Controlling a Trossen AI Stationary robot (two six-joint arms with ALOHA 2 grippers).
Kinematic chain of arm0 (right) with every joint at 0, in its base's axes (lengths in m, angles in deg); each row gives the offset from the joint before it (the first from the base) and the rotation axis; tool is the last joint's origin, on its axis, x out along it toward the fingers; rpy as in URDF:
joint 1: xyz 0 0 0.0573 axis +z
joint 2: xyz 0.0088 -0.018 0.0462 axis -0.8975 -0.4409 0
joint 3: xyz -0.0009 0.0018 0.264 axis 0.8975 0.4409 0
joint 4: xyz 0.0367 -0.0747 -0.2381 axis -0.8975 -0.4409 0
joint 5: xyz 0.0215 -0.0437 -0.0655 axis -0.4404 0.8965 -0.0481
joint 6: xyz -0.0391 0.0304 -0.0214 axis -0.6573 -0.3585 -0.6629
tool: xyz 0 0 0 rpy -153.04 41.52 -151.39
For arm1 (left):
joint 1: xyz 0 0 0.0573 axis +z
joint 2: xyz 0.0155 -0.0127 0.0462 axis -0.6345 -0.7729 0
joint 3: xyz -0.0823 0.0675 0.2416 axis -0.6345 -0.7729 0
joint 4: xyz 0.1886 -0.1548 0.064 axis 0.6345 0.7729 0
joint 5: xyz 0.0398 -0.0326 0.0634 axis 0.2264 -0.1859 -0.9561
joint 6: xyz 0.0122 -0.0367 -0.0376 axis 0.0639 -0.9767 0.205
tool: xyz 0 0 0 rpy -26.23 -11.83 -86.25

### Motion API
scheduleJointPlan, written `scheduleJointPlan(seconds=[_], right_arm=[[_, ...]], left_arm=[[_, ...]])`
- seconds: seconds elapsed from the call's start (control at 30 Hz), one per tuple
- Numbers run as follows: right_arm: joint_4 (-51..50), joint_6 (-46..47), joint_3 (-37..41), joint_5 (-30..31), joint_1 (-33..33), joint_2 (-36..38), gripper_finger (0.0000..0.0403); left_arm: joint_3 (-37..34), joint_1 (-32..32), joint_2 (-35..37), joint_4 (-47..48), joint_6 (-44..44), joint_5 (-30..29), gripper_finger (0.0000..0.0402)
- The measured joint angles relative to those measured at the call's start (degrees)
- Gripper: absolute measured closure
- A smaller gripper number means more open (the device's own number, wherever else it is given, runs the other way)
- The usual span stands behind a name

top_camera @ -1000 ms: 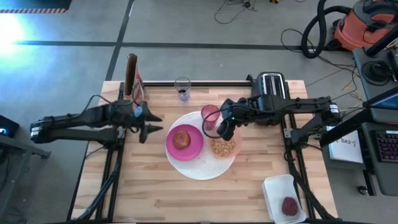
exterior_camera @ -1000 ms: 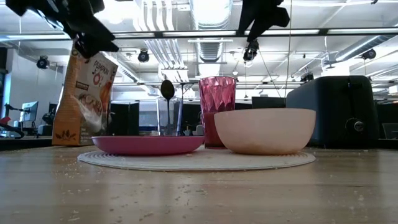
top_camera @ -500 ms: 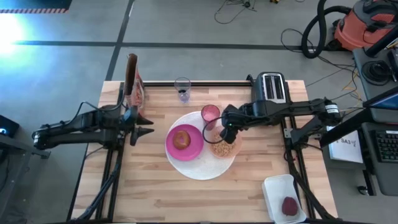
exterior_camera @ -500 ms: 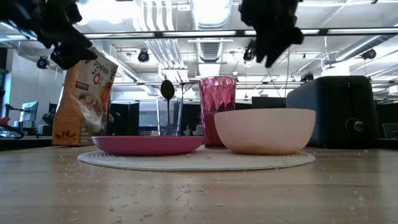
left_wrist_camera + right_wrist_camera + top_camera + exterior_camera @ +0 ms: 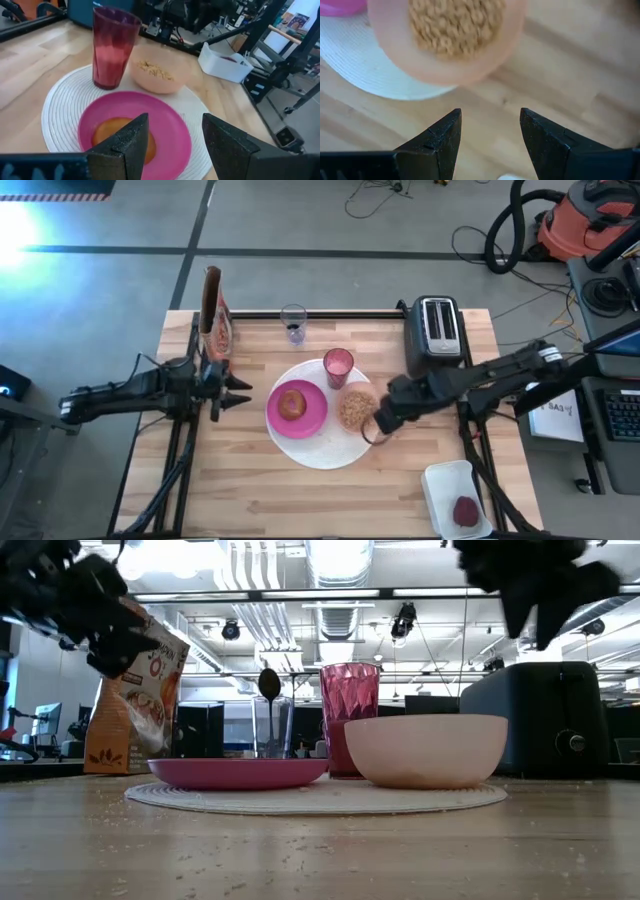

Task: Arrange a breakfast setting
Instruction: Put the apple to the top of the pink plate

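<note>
A big white round disc (image 5: 318, 452) lies mid-table. On it rest a magenta plate (image 5: 312, 420) with round toasted bread (image 5: 292, 402), a translucent pink bowl (image 5: 356, 408) of cereal and a pink tumbler (image 5: 338, 366). The spoon (image 5: 269, 684) stands in a clear glass (image 5: 293, 322) at the far edge. The dark-red fruit (image 5: 465, 510) lies in a white tray (image 5: 446, 480). My left gripper (image 5: 244, 393) is open and empty, left of the plate. My right gripper (image 5: 374, 428) is open and empty, beside the bowl's right side and above the table.
A cereal bag (image 5: 212, 312) stands at the far left. A black toaster (image 5: 436, 330) stands at the far right. Cereal crumbs lie scattered on the wood near the front edge (image 5: 200, 860). Bare wood shows along the near side (image 5: 300, 500).
My right gripper has gone from beside the tumbler toward the table's near and right edges, past the bowl, to the disc's right rim. My left gripper has drawn back a little toward the left edge and come lower. The setting has stayed in place.
</note>
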Motion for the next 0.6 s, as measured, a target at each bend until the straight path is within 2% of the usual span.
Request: scheduleJointPlan(seconds=[0.2, 0.3, 0.6], right_arm=[[0.38, 16.35, 1.49, -0.21, 9.22, 1.79, 0.0211], [0.43, 23.23, 1.60, -0.97, 13.66, 1.35, 0.0211], [2.38, 38.85, 1.69, -3.17, 24.52, -2.03, 0.0211]], left_arm=[[-8.36, 0.01, 0.60, -9.85, 0.01, 0.12, 0.0232], [-13.32, 0.01, 0.53, -19.22, 0.00, 0.12, 0.0232], [-13.26, -0.06, -0.26, -23.99, 5.52, -1.41, 0.0232]])
